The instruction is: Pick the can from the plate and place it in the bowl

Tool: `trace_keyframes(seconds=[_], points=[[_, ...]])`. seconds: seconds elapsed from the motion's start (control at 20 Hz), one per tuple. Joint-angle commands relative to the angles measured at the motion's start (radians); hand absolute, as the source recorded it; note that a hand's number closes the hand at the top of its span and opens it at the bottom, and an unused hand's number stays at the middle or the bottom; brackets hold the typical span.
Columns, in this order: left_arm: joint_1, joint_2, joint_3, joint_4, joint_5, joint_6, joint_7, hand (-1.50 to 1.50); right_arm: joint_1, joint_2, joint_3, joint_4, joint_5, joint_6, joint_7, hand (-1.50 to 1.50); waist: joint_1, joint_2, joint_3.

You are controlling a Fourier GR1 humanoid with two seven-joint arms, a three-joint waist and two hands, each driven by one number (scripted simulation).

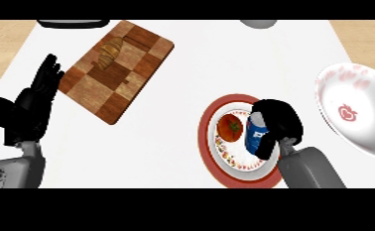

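A blue can (255, 135) lies on the red-rimmed plate (211, 150) at the lower middle right, beside a red tomato (231, 127). My right hand (280, 120) curls over the can from the right and hides part of it. The white bowl (350, 107) with red markings sits at the right edge, to the right of the plate. My left hand (38, 95) rests open at the left edge, fingers up, far from the can.
A checkered wooden cutting board (117, 71) with a croissant (110, 52) lies at the upper left. A dark object (72, 23) and a grey one (258, 24) show at the far edge of the white counter.
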Motion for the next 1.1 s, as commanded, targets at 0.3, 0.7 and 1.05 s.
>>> trace_keyframes(seconds=[0.3,0.7,1.05], points=[[0.048,0.017,0.027,0.001,0.003,-0.023,-0.030,0.00,0.005,-0.063,-0.028,-0.383,0.176,-0.084,0.184,1.50,-0.015,0.000,0.006],[-0.031,-0.003,0.022,0.035,-0.004,-0.004,0.006,0.00,0.015,-0.089,-0.190,-0.754,0.132,-0.012,0.292,1.50,-0.015,0.005,0.007],[-0.026,0.005,0.032,0.016,-0.014,-0.025,0.000,0.00,-0.012,-0.143,-0.440,-0.645,-0.027,-0.016,0.165,1.50,-0.001,0.007,0.007]])
